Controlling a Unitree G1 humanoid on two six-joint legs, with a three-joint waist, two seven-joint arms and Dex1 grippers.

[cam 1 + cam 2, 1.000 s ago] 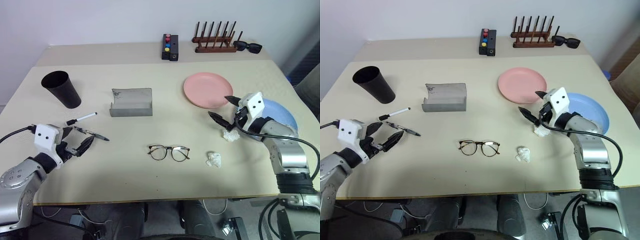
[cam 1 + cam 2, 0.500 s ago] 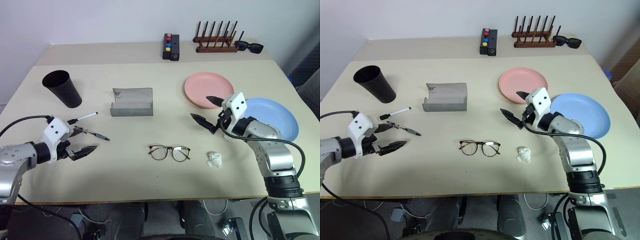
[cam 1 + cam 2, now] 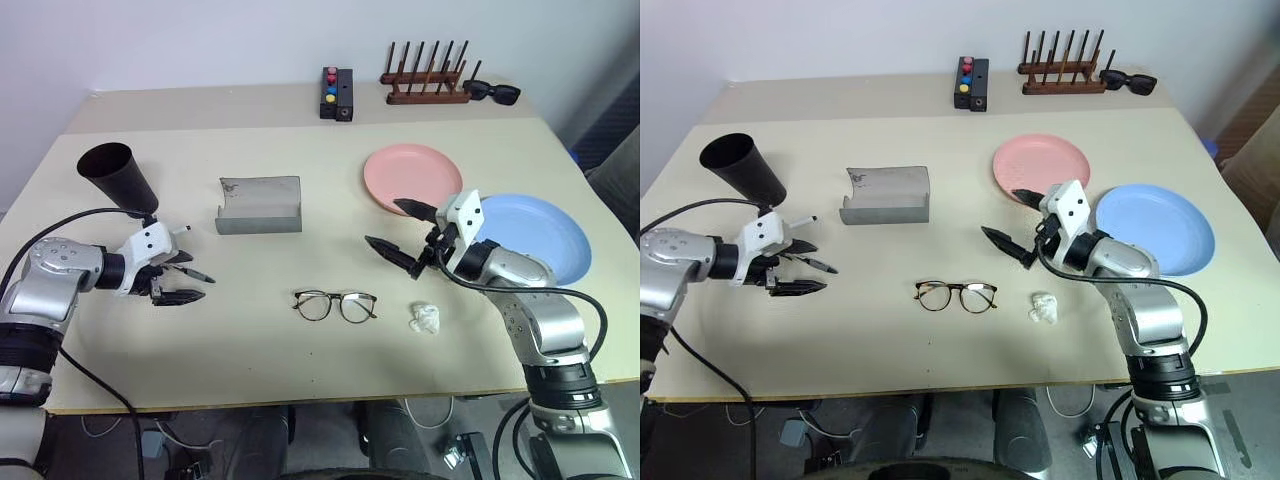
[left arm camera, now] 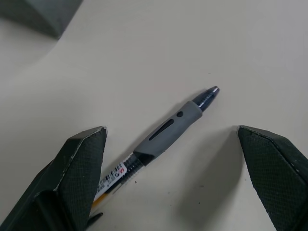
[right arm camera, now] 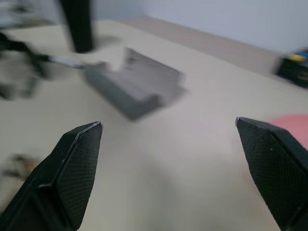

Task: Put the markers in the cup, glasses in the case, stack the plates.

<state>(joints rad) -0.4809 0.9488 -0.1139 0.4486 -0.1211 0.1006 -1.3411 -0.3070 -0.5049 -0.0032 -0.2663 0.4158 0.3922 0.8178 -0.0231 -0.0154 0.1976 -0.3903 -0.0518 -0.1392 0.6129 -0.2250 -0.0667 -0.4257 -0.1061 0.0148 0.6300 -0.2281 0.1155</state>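
Observation:
A dark marker (image 4: pixel 166 131) with a grey grip lies on the table between the fingers of my open left gripper (image 3: pixel 183 268), which tilts down over it. Just beyond that, the white marker (image 3: pixel 806 219) is mostly hidden by the gripper. At the far left stands the black cup (image 3: pixel 120 175). The grey case (image 3: pixel 260 205) lies open mid-table, with the wire-framed glasses (image 3: pixel 335 305) nearer the front. My right gripper (image 3: pixel 401 230) hangs open and empty above the table, beside the pink plate (image 3: pixel 412 178). The blue plate (image 3: pixel 535 235) is to its right.
A crumpled white paper (image 3: pixel 427 318) lies right of the glasses. Along the back are a wooden peg rack (image 3: pixel 425 85), black sunglasses (image 3: pixel 495 93) and a black box with coloured buttons (image 3: pixel 335 93). The right wrist view looks across the case (image 5: pixel 137 86) towards the cup (image 5: pixel 79 24).
My left gripper has advanced and tipped down, straddling the dark marker. My right gripper has swung left, off the blue plate and towards the table's middle.

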